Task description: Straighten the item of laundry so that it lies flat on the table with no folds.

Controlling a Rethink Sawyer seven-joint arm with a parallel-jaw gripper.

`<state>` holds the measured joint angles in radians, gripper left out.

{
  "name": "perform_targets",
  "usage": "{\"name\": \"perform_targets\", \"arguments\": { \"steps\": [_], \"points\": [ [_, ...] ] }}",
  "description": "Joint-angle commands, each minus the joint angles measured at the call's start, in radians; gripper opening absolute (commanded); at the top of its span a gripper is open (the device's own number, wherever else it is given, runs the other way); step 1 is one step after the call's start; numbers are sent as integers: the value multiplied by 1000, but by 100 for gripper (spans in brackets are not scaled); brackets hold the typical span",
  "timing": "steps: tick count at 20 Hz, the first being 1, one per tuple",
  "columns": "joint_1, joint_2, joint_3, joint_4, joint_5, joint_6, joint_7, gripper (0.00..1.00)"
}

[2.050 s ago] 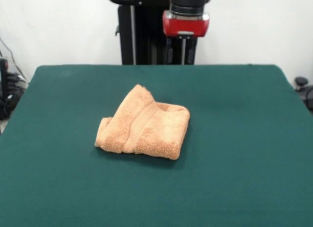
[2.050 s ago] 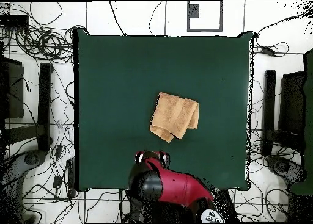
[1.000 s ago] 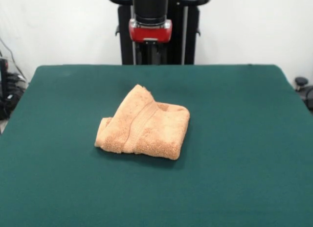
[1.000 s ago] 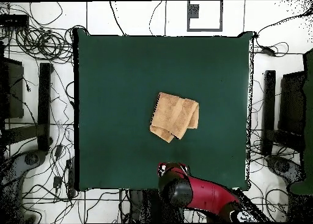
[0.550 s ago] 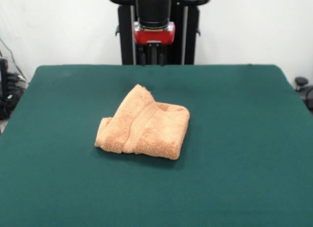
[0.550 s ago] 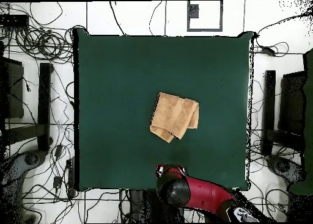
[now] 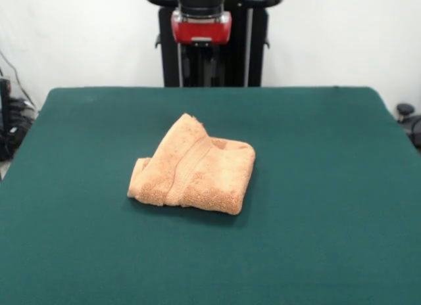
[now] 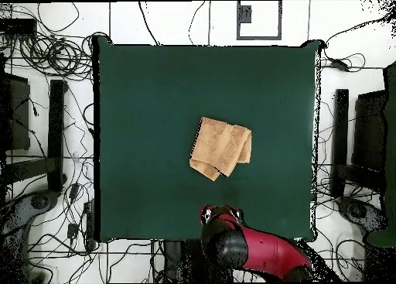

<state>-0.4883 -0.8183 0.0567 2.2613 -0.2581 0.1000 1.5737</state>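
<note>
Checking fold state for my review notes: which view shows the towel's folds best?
The front view: the towel shows its doubled layers, a rolled left end and a raised flap. The overhead view shows folds too, with flaps sticking out from under the top layer.

The towel [image 7: 193, 174] [image 8: 221, 147] is thick terry cloth, nubby and matt, with a flatter woven band crossing its pile. The tabletop [image 7: 316, 187] [image 8: 155, 103] looks like matt felt, even and faintly fuzzy. The arm's red shell [image 7: 200, 27] [image 8: 267, 252] is smooth, glossy plastic beside black parts.
</note>
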Motion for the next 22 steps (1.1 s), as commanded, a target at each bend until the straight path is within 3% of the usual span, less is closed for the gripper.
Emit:
{"name": "perform_targets", "arguments": {
  "steps": [1, 9, 13, 22],
  "points": [
    [11, -12, 128, -54, 68, 196, 90, 100],
    [13, 130, 130, -162, 52, 135, 101, 100],
    [-34, 230, 169, -211, 39, 90, 78, 100],
    [-65, 320, 176, -267, -16, 20, 74, 100]
  ]
}}
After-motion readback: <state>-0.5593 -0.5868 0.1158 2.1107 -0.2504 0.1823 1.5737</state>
